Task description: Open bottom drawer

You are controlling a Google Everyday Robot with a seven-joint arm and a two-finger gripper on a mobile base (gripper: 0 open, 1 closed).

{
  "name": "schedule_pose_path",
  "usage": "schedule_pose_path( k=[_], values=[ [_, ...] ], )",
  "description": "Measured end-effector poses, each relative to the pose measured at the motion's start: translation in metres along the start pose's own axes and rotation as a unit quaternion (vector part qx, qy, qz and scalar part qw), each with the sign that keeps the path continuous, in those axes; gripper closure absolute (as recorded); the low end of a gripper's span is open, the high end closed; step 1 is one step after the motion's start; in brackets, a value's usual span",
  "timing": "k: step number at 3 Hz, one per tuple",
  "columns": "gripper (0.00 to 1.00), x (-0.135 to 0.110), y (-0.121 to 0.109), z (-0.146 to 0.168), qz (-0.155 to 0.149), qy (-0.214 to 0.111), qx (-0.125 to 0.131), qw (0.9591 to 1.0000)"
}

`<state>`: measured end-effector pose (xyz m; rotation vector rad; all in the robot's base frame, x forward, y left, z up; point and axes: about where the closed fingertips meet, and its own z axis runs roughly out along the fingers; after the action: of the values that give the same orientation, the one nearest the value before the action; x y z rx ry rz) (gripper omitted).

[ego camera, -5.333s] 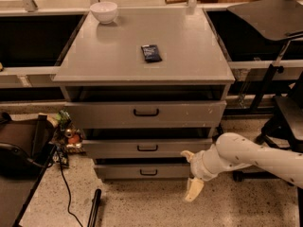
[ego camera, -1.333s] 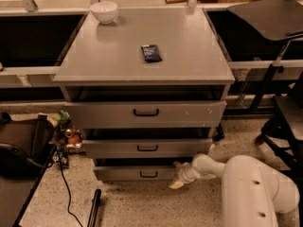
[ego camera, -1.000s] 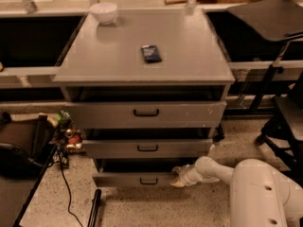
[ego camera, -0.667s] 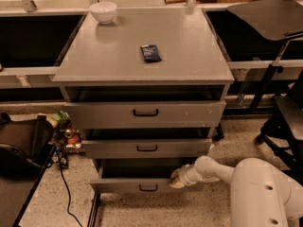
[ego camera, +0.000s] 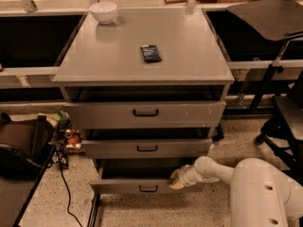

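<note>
The bottom drawer is the lowest grey front of the cabinet, with a small black loop handle. It stands pulled out toward me, and a dark gap shows above its front. My gripper reaches in from the right on a white arm and sits at the top edge of the drawer front, right of the handle. The middle drawer and the top drawer sit further back above it.
A white bowl and a small dark packet lie on the cabinet top. A dark bag with a cable and small items sits on the floor at left. A black chair stands at right.
The bottom drawer has slid out toward me, its front lower in view than before. My gripper has moved with its top edge.
</note>
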<state>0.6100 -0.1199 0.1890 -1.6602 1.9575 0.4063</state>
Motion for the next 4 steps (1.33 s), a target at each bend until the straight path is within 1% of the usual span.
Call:
schedule_pose_path(
  k=[2,3,4],
  values=[
    [0.15,0.0,0.0,0.0,0.0,0.0,0.0,1.0],
    [0.0,0.0,0.0,0.0,-0.001,0.0,0.0,1.0],
    [0.0,-0.007,0.012,0.008,-0.032,0.003,-0.022,0.9993]
  ],
)
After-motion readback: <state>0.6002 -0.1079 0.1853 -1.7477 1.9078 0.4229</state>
